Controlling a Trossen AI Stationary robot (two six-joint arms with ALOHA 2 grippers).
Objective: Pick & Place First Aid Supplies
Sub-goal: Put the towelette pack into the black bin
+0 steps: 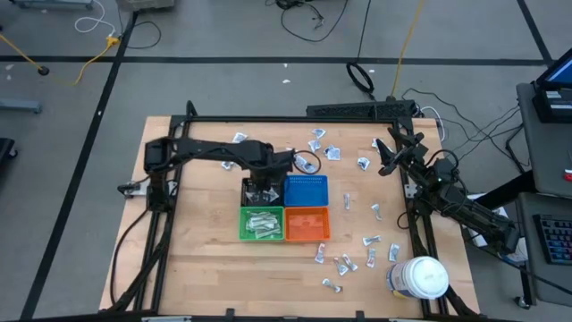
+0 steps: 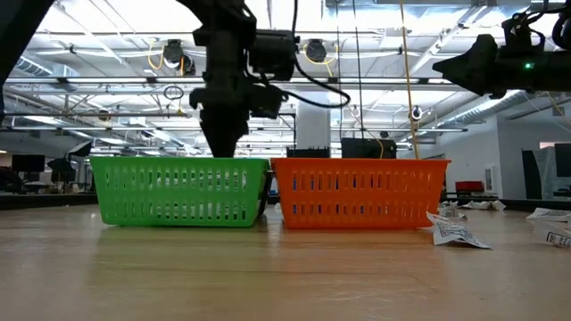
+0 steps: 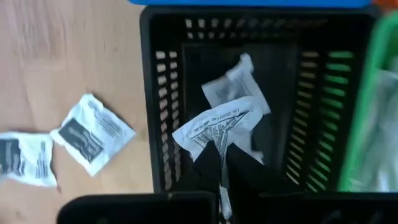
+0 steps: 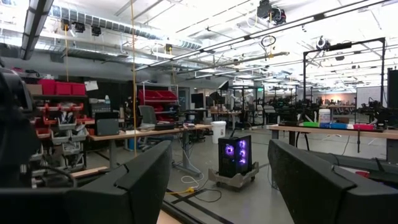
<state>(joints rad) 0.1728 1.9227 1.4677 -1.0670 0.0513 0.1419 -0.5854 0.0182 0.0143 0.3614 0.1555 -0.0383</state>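
My left gripper [image 1: 262, 183] [image 3: 221, 163] hangs over the black bin [image 3: 165, 124], shut on a white printed packet [image 3: 214, 124]. A second white packet [image 3: 233, 87] lies on the bin's floor beneath it. In the low view this gripper [image 2: 223, 125] stands behind the green bin [image 2: 178, 192]. More packets lie flat on the table near the far edge [image 1: 322, 143] and near the front right [image 1: 344, 264]. My right gripper [image 1: 386, 156] [image 4: 221, 180] is open, raised at the table's far right, touching nothing. My left gripper pinches the printed packet between its two fingers [image 3: 208, 165] at one edge [image 3: 219, 146]. The fingers come from above, pointing down. The packet spreads out past the fingertips, clear of the packet on the bin's floor, inside the black bin's opening.
Blue bin [image 1: 306, 190], green bin [image 1: 262, 224] holding packets, and orange bin [image 1: 307, 224] adjoin the black one. Two packets [image 3: 93, 134] [image 3: 25, 158] lie on the table beside the black bin. A large white jar [image 1: 420, 277] stands at the near right corner.
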